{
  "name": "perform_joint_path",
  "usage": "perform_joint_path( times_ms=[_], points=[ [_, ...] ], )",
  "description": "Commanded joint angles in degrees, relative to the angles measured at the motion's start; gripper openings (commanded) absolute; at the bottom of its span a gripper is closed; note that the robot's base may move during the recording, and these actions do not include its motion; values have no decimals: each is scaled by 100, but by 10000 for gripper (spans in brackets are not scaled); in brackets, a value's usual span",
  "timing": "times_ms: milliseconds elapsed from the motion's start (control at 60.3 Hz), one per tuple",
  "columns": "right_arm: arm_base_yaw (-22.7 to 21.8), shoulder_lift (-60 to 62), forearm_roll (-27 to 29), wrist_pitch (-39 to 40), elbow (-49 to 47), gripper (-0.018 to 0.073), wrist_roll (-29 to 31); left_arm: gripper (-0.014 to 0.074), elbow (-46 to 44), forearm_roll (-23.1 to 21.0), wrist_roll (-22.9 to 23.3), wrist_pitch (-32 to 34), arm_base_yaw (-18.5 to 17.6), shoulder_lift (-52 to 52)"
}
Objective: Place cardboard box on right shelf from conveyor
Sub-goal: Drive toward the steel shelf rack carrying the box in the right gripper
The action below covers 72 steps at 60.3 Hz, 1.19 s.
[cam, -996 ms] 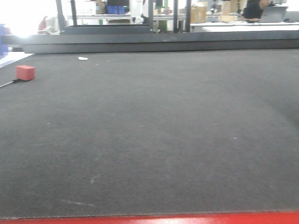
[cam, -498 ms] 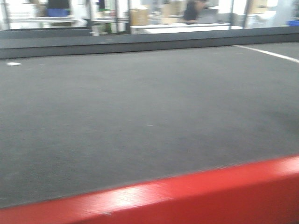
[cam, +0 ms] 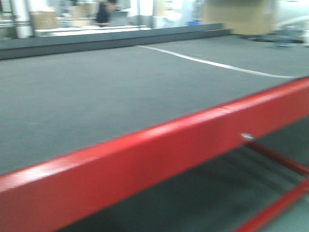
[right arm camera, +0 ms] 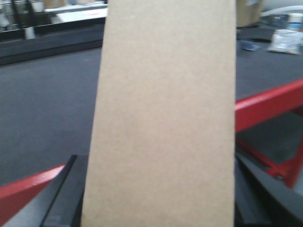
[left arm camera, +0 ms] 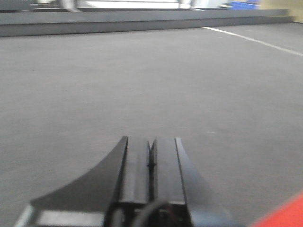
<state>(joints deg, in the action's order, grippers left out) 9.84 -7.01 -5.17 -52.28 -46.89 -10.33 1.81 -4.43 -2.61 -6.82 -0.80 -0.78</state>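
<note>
The cardboard box [right arm camera: 163, 113], a plain tan slab, fills the middle of the right wrist view. My right gripper [right arm camera: 161, 194] is shut on it, one dark finger showing at each side. Behind it runs the conveyor [right arm camera: 47, 94] with its red front edge [right arm camera: 265, 104]. In the left wrist view my left gripper [left arm camera: 150, 140] is shut and holds nothing, low over the dark belt [left arm camera: 142, 71]. The front view shows the belt [cam: 96, 87] and its red edge [cam: 145, 154] running diagonally. The right shelf is out of view.
A white line [cam: 212, 63] crosses the belt at the right. Red frame bars [cam: 277, 154] run below the front edge. A blurred tan carton [cam: 239, 17] and a seated person [cam: 104, 12] lie beyond the far rail. A pale packet [right arm camera: 285, 40] lies far right.
The front view has swung to the right. The small red block and white scrap have left the frame, and the red front edge now crosses the picture diagonally.
</note>
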Motion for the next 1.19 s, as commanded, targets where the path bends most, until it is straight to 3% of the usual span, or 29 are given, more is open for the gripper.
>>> perform_joint_path(
  times_ms=[0,1178],
  points=[
    [-30,-105,-42,543,-150,277,48,-116,46,-34,-2,503,16,-74],
    [-30,-105,-42,543,-150,277,48,-116,46,-34,-2,503,16,-74]
  ],
)
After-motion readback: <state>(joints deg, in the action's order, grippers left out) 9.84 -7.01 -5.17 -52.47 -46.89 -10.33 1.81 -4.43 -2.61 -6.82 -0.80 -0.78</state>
